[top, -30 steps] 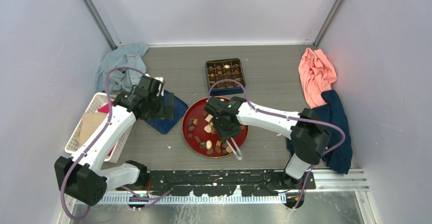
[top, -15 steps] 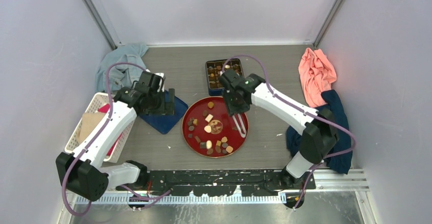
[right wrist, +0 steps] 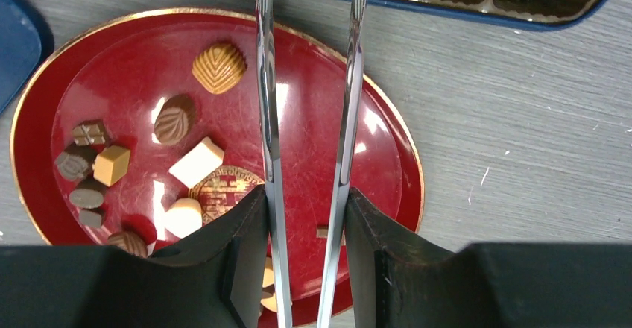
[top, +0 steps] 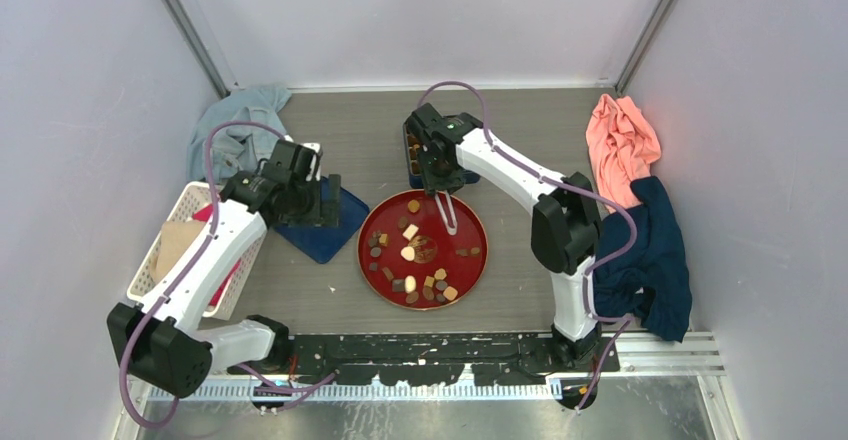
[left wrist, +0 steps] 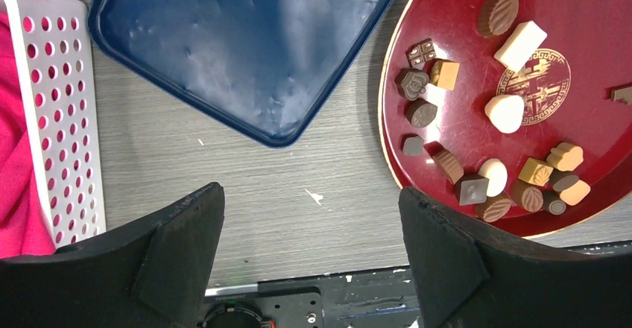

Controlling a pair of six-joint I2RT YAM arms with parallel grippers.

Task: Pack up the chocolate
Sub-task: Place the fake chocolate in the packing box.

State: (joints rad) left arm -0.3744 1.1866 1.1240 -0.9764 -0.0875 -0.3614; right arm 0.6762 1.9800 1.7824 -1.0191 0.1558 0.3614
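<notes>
Looks to be the carry-and-place step: reaching over the box (right wrist: 462, 4) with the right gripper (right wrist: 305, 194), pinched shut on the tweezers (right wrist: 344, 119) partway along, prongs slightly apart and tips cut off at the top of the wrist view, so no telling of any piece between them. Leaves most of the chocolate (right wrist: 218, 67) loose on the red plate (right wrist: 119, 71), just beside the box, with more already in the box's compartments. Next, probably: lowering the tips into a compartment with room, easing the squeeze to drop any load, then heading back to the plate for another piece; calls for a clean line-up over one cell without nudging neighbours. Idles the left gripper (left wrist: 311, 197), jaws wide apart and holding nothing, above the blue lid (left wrist: 246, 45), near the white basket (left wrist: 59, 119). Against a second ago: has swung the right gripper from low among the pieces on the plate, past its far rim, out to the box; has barely shifted the left
</notes>
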